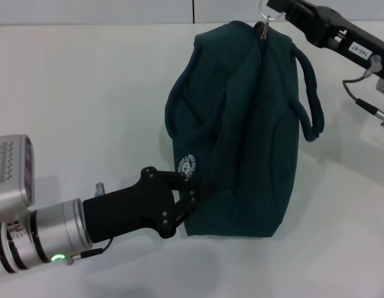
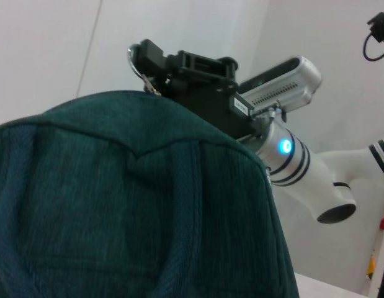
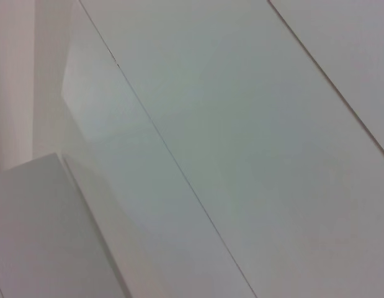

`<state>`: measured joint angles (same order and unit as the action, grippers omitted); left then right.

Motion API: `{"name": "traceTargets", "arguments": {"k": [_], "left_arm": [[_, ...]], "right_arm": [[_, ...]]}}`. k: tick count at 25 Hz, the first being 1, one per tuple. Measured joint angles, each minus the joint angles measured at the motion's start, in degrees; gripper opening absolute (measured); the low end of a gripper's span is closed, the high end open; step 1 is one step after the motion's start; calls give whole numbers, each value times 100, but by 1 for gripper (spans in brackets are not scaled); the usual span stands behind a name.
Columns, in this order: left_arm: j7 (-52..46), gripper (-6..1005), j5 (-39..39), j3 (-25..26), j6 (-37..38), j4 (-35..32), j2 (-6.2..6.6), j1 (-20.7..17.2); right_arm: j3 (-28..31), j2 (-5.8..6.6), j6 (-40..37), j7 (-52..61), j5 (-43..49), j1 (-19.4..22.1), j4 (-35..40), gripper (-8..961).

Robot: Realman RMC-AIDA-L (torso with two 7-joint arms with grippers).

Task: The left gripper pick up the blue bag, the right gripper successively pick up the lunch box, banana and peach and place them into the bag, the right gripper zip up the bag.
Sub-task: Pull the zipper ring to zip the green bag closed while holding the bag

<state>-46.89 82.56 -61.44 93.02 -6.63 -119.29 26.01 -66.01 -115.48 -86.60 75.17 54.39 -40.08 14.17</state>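
Note:
The blue bag (image 1: 241,136) stands on the white table (image 1: 67,93) with its top closed and its two loop handles hanging at the sides. My left gripper (image 1: 193,194) is shut on the bag's near lower side, just below the round white logo (image 1: 187,165). At the bag's far top end, my right gripper (image 1: 278,10) is shut on the ring zipper pull (image 1: 266,13). The left wrist view shows the bag (image 2: 129,205) close up, with the right gripper (image 2: 147,62) and the ring behind its top. The lunch box, banana and peach are out of view.
A grey cable (image 1: 356,93) hangs from the right arm beside the bag's far handle. The right arm's white forearm with a blue light (image 2: 285,146) shows behind the bag. The right wrist view shows only white wall panels (image 3: 229,124).

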Motion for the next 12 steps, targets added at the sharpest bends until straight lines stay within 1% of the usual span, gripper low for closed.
{"name": "traceTargets", "arguments": {"k": [7, 12], "left_arm": [[-37, 108, -11, 64, -11, -49, -1, -67], [13, 118, -395, 279, -38, -50, -30, -354]], "right_arm": [[-128, -18, -34, 152, 1, -19, 0, 27], [-257, -41, -68, 288, 4, -29, -1, 28]]}}
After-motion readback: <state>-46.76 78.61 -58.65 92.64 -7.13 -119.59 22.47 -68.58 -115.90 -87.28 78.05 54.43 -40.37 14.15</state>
